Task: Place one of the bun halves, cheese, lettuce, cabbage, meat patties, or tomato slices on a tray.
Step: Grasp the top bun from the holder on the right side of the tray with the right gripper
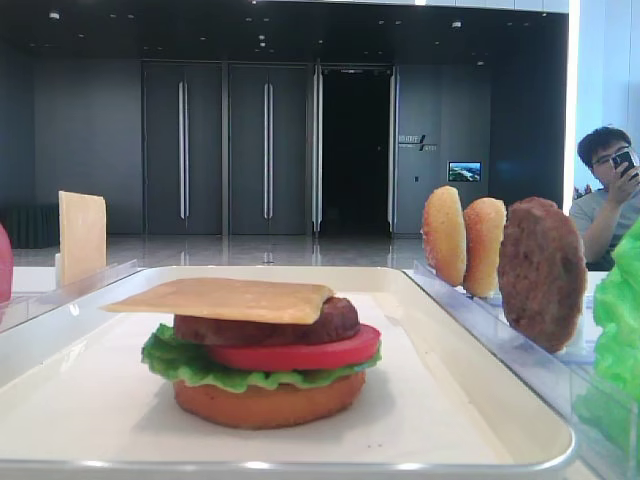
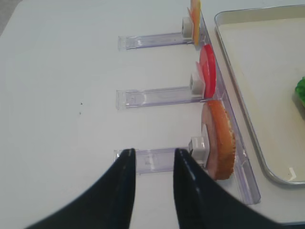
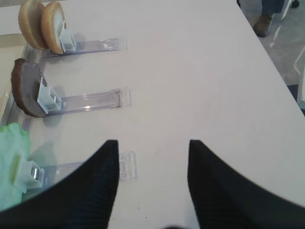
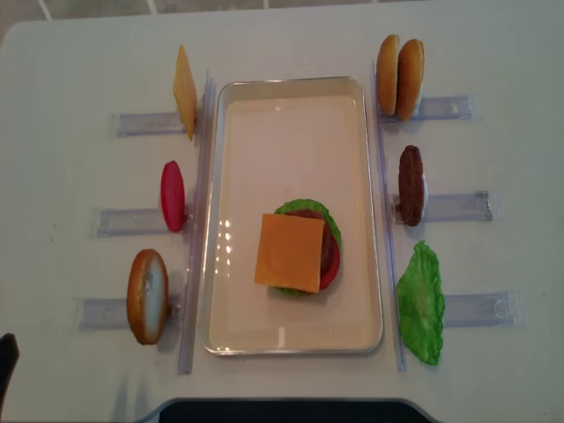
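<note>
On the off-white tray point(image 4: 291, 132) stands a stack: bottom bun point(image 1: 265, 405), lettuce point(image 1: 200, 368), tomato slice point(image 1: 300, 352), meat patty point(image 1: 300, 325), and a cheese square point(image 4: 291, 253) on top. My left gripper point(image 2: 153, 151) is open and empty, well above the table beside the clear rack that holds a bun half point(image 2: 220, 138). My right gripper point(image 3: 152, 142) is open and empty above bare table, right of the racks with two bun halves point(image 3: 40, 24), a patty point(image 3: 26, 88) and lettuce point(image 3: 12, 157).
Clear racks line both long sides of the tray. The left ones also hold a cheese slice point(image 4: 184, 92) and a tomato slice point(image 4: 173, 196). A seated person point(image 1: 610, 190) is beyond the table's far right.
</note>
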